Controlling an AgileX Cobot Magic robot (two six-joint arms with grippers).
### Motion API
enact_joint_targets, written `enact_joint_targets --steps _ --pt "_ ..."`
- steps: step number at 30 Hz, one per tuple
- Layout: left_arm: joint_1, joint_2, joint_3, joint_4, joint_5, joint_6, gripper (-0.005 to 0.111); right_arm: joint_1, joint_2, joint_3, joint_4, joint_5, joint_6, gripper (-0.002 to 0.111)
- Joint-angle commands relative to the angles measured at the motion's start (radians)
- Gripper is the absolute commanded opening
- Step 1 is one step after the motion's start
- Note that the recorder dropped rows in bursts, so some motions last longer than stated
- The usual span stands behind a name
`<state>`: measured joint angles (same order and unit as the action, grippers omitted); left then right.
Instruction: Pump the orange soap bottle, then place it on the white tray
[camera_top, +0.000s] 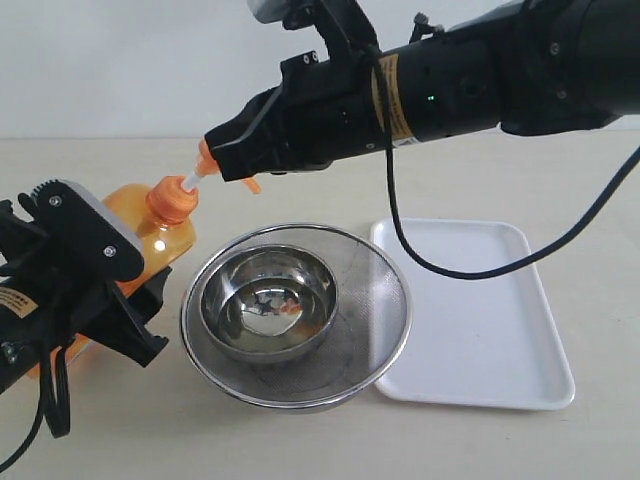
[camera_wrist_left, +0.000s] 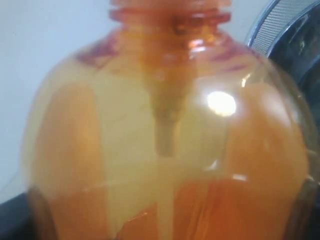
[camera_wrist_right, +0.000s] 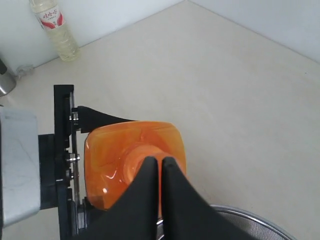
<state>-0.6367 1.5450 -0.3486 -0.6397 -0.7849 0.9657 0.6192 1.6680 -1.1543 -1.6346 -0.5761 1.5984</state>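
The orange soap bottle (camera_top: 168, 232) leans toward the bowls, held off the table by my left gripper (camera_top: 122, 290), whose black fingers are shut on its body. Its translucent shoulder (camera_wrist_left: 165, 150) fills the left wrist view between those fingers, which show at the lower corners. My right gripper (camera_top: 216, 152) is shut, with its tips laid against the orange pump head (camera_top: 205, 153) above the white stem. From the right wrist, the shut fingertips (camera_wrist_right: 160, 161) cover the pump over the bottle (camera_wrist_right: 110, 150). The white tray (camera_top: 480, 330) lies flat at the right with nothing on it.
A steel bowl (camera_top: 268, 300) sits inside a wider mesh strainer bowl (camera_top: 372, 300) between the bottle and the tray, its rim touching the tray's left edge. Far back against the wall stands a clear bottle with a red label (camera_wrist_right: 52, 30).
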Motion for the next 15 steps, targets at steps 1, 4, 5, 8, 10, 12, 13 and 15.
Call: enact_joint_targets --steps 1,4,5,8,10,12,13,15 --pt "-0.007 -0.015 -0.011 0.053 -0.053 -0.013 0.005 0.044 0.019 0.004 -0.043 -0.020 -0.001 0.000" --pt "-0.007 -0.015 -0.011 0.054 -0.053 -0.028 0.005 0.053 0.022 0.006 -0.052 -0.020 0.007 0.000" --pt "-0.007 -0.015 -0.011 0.054 -0.053 -0.028 0.005 0.055 0.027 0.006 -0.052 -0.020 0.007 0.000" --pt "-0.007 -0.015 -0.011 0.054 -0.053 -0.028 0.005 0.061 0.072 0.006 -0.049 -0.022 0.006 0.000" --pt "-0.007 -0.015 -0.013 0.057 -0.053 -0.028 0.005 0.074 0.103 0.003 -0.047 -0.022 -0.004 0.000" --pt "-0.007 -0.015 -0.013 0.057 -0.053 -0.028 0.005 0.083 0.122 0.003 -0.033 -0.022 -0.019 0.000" --pt "-0.007 -0.015 -0.013 0.057 -0.050 -0.028 0.005 0.083 0.122 0.003 -0.031 -0.017 -0.022 0.000" --pt "-0.007 -0.015 -0.013 0.061 -0.050 -0.033 0.005 0.088 0.122 0.003 -0.024 -0.021 -0.031 0.000"
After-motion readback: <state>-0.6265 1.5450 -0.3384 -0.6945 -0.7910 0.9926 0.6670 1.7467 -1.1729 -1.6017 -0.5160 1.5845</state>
